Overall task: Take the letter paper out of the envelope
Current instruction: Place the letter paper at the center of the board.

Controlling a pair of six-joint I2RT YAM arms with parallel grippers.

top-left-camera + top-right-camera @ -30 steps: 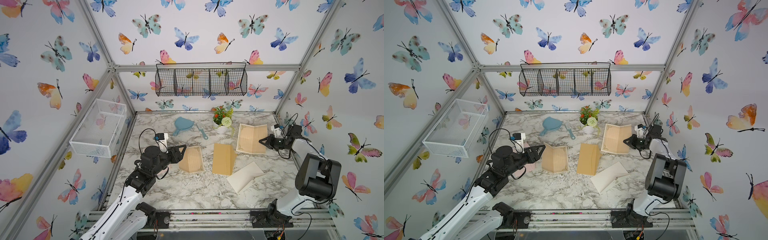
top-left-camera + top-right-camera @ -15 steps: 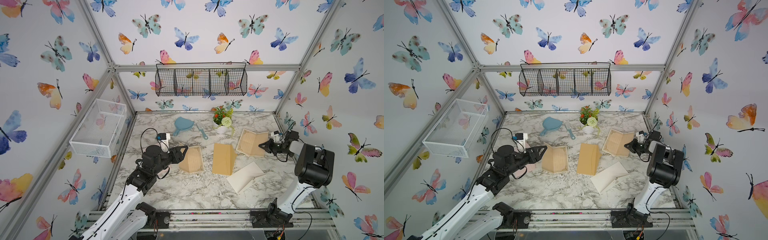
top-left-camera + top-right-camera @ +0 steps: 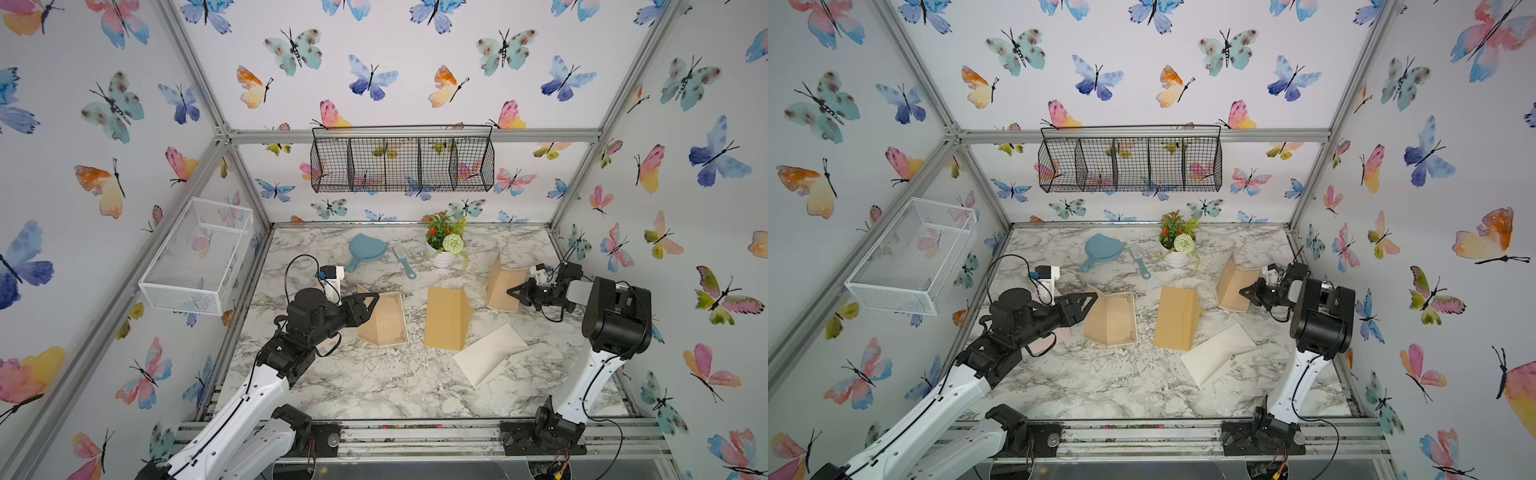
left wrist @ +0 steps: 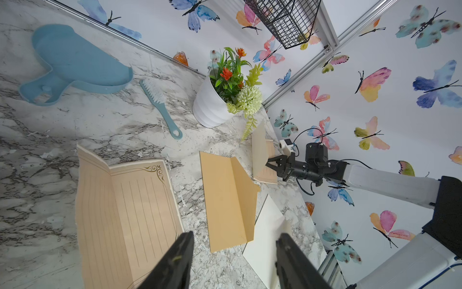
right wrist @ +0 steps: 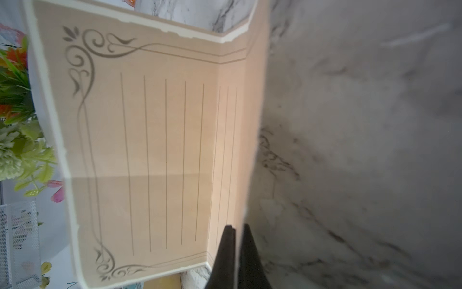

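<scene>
Pinching an edge of the letter paper, the right gripper is clamped shut, and the sheet is stood folded near the flower pot. Paper is judged light, floppy, tear-prone — best taken by an edge. The left gripper is held open — well apart from the pot.

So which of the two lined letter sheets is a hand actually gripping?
The sheet near the flower pot: the right hand is shut on its edge. The other sheet lies free before the open left hand.
</scene>
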